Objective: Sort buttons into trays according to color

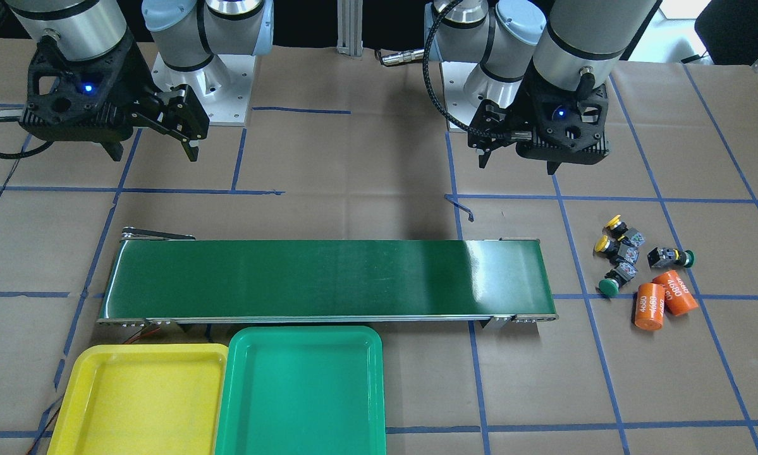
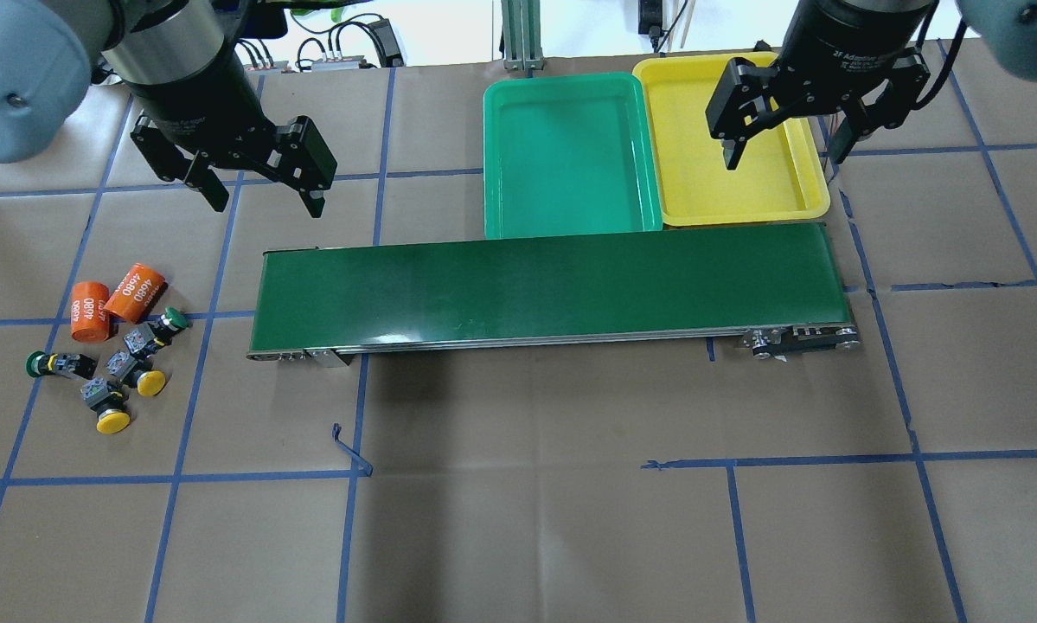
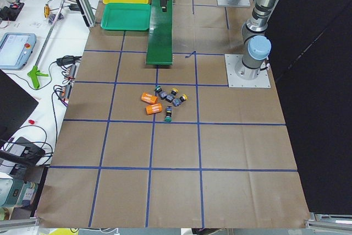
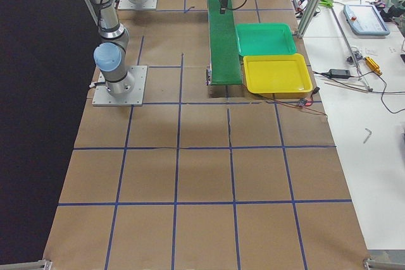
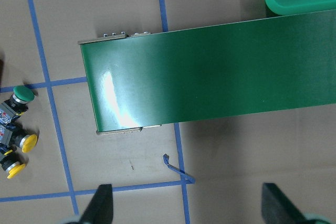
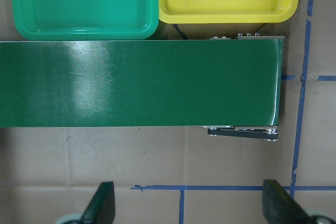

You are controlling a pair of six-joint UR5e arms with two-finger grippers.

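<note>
Our left claw (image 2: 267,201) is spread wide and empty; the buttons (image 2: 150,383) lie off to its left. Our right claw (image 2: 784,160) is spread too; the yellow tray (image 2: 777,195) and green tray (image 2: 570,164) sit ahead, past the belt (image 2: 553,281).

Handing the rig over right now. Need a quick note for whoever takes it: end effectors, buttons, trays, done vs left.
Left end effector: open, empty, hovering near the conveyor belt's left end.
Right end effector: open, empty, hovering near its right end.
Buttons: green buttons and yellow buttons clustered on the table at the robot's left, beside two orange cylinders.
Trays: green tray and yellow tray side by side beyond the belt, both empty.
Done: nothing. Left: all four buttons.
</note>
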